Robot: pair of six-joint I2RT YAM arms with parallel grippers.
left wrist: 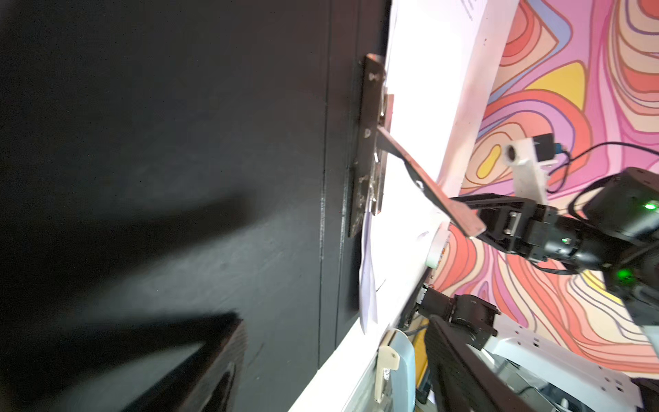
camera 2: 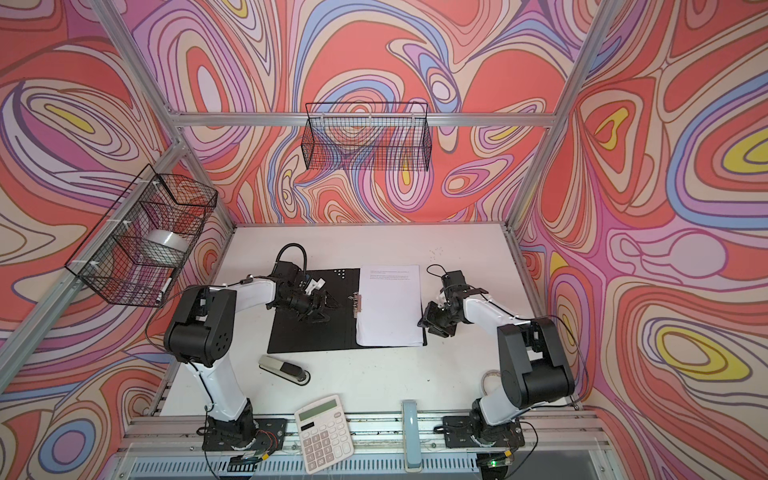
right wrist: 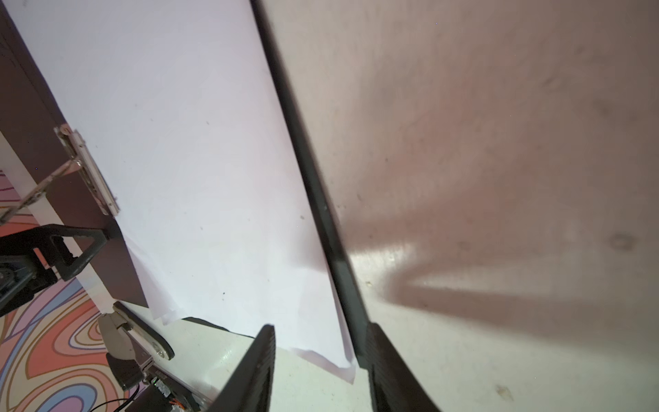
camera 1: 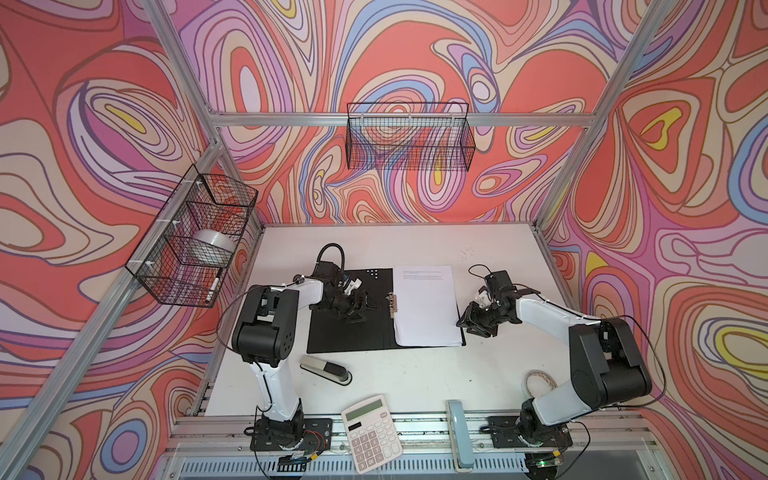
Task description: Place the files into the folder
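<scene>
The folder [camera 1: 345, 332] lies open on the table with its black inside up. The files [camera 1: 426, 307], white sheets with a few lines of text at the far end, rest on its right half. The metal spine clip [left wrist: 371, 142] has its lever raised off the sheets. My left gripper [camera 1: 362, 309] hovers open over the folder's bare left half, with nothing between its fingers. My right gripper [right wrist: 321, 356] is open at the folder's right edge [right wrist: 321, 199]. The near corner of the files [right wrist: 196, 160] lies between its spread fingers.
A stapler [camera 1: 326, 369] lies in front of the folder. A calculator [camera 1: 371, 432] and a pale blue tool [camera 1: 457, 434] sit on the front rail. A tape roll [camera 1: 536, 380] is beside the right arm. Wire baskets hang at the left [camera 1: 191, 237] and the back [camera 1: 409, 137].
</scene>
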